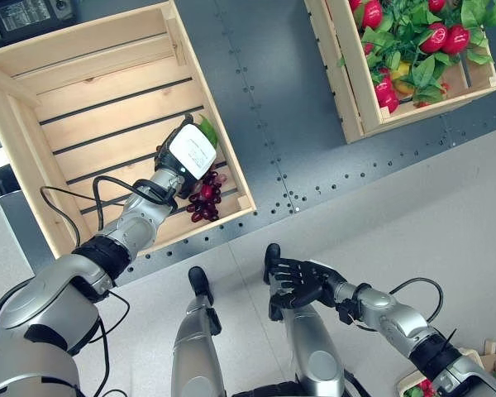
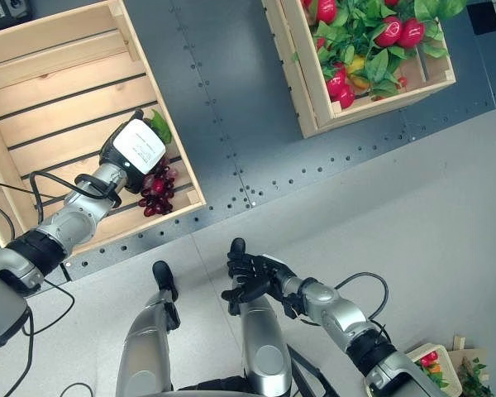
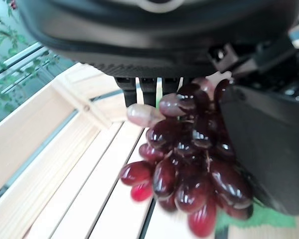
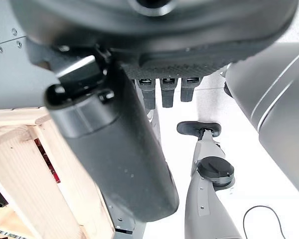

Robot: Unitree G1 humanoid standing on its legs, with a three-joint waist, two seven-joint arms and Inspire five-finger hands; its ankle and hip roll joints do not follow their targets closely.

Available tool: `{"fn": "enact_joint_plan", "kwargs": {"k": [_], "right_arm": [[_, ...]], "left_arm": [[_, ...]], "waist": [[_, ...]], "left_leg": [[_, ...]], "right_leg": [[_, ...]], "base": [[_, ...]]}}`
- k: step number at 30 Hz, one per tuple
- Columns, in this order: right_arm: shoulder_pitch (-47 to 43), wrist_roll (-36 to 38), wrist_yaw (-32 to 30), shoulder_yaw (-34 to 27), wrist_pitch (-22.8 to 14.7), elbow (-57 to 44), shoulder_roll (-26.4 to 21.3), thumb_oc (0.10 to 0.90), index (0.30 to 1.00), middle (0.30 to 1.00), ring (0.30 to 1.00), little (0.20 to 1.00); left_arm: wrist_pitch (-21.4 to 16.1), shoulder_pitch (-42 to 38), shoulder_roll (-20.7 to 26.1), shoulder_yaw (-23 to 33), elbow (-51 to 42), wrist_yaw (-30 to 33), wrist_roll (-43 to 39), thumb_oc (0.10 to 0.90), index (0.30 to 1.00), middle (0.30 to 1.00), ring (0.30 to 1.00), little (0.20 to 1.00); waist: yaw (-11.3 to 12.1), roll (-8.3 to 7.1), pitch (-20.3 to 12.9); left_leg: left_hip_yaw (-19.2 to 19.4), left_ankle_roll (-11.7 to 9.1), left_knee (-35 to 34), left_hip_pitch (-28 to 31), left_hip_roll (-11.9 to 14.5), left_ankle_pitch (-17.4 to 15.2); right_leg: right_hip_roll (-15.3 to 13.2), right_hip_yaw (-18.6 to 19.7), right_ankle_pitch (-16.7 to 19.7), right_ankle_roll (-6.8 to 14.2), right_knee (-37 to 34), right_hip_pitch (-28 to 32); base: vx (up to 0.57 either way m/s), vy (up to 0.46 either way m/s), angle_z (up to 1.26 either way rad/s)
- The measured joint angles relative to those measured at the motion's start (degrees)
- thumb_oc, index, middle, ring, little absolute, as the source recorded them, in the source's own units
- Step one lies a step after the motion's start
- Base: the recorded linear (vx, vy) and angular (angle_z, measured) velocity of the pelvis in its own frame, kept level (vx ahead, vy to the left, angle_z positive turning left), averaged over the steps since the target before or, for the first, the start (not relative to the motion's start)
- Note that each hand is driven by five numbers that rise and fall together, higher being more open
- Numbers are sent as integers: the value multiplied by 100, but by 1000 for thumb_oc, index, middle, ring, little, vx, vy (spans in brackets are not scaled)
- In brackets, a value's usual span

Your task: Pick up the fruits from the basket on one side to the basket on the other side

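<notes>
Now my left hand starts to close round the dark red grape bunch over the left crate; my right hand hangs loosely open, holding nothing, over the floor

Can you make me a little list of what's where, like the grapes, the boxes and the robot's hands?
grapes: dark red bunch of grapes, with a green leaf, over the slats at the near corner of the left crate
left hand: left hand in the left crate, fingers starting to close round the grapes
left crate: pale wooden left crate, slatted bottom
right crate: right crate holding red fruit, a yellow fruit and green leaves
right hand: right hand over the grey floor, fingers relaxed, holding nothing
</notes>
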Motion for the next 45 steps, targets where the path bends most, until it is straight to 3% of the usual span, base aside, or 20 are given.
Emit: {"fn": "enact_joint_plan", "kwargs": {"k": [11,17,23,27,33,36,40,45], "right_arm": [[58,-51,2,2,-35,-4,7,800,900,900,900,900],[169,-58,10,-51,-104,-7,7,800,900,900,900,900],[672,-78,16,-289,-134,-67,-8,800,900,900,900,900],[1021,-306,46,-711,-139,-281,-67,800,900,900,900,900],[1517,-272,135,-2151,-273,-901,-218,800,900,900,900,900],[1681,-271,177,-2762,-462,-1183,-287,800,900,900,900,900],[1845,-267,309,-3236,-573,-1591,-313,800,900,900,900,900],[1731,-274,308,-3287,-615,-2027,-330,800,900,900,900,900]], "left_arm": [[-305,60,-116,-42,616,111,-21,400,300,300,300,300],[-503,364,145,56,548,653,-385,400,300,300,300,300],[-811,1026,748,650,-297,1262,-609,400,300,300,300,300],[-857,1600,882,1413,-848,1451,-881,400,300,300,300,300],[-863,3308,941,3118,-2373,1759,-1213,400,300,300,300,300],[-941,3846,924,3499,-2802,1796,-1135,400,300,300,300,300],[-1190,4133,927,3720,-3193,1612,-867,400,300,300,300,300],[-1458,4121,922,3715,-3394,1025,-792,400,300,300,300,300]], "waist": [[5,0,0],[125,4,0],[189,73,-3],[288,277,-18],[366,680,-197],[401,807,-442],[470,807,-692],[466,776,-1086]], "left_leg": [[54,-3,-115,408,-12,-1],[75,-14,-300,844,-48,47],[45,-35,-901,1480,-121,263],[-36,-38,-1213,1830,-173,336],[-253,-40,-1593,2316,-215,356],[-342,-19,-1728,2445,-224,370],[-384,-14,-1744,2569,-244,370],[-442,-16,-1748,2675,-247,371]], "right_leg": [[-4,22,8,-12,9,325],[-12,18,6,-10,-41,686],[-2,-39,21,19,-337,1217],[2,-75,56,63,-563,1538],[18,-210,49,66,-729,1976],[18,-214,37,74,-730,2064],[-15,-223,-37,151,-733,2234],[-21,-222,-112,216,-734,2361]], "base": [[-4,20,-1],[13,40,-1],[48,29,5],[75,7,2],[100,-8,8],[76,-13,8],[50,-17,11],[14,-17,1]]}}
